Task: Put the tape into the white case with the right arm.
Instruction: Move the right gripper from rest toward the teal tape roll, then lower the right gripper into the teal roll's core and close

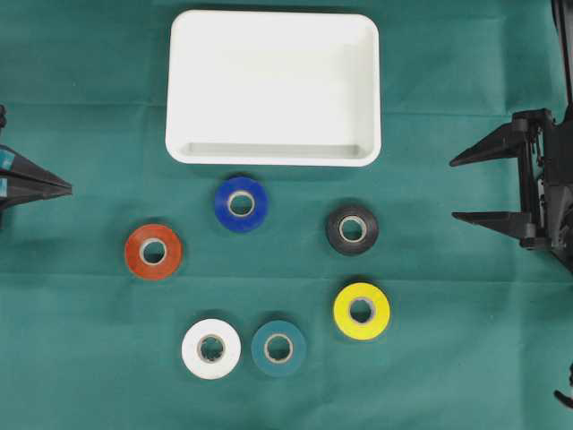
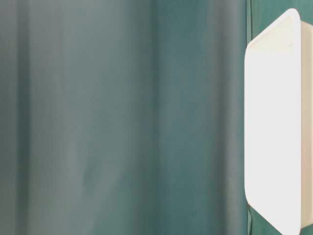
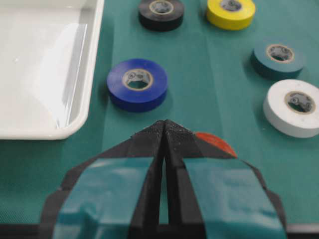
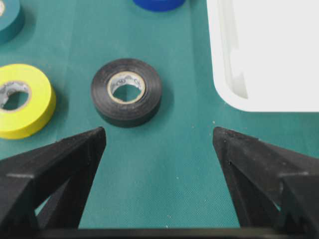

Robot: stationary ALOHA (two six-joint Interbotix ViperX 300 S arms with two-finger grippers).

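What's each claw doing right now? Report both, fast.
Left claw: closed, holding nothing.
Right claw: open, holding nothing, black tape lying ahead of it.

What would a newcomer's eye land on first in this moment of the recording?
Probably the white case, big and bare at the top centre of the green cloth, and below it six loose tape rolls: blue, black, red, yellow, white and teal. Next, the grippers at the edges: the right gripper with jaws wide open, the left gripper pinched shut, both holding nothing.
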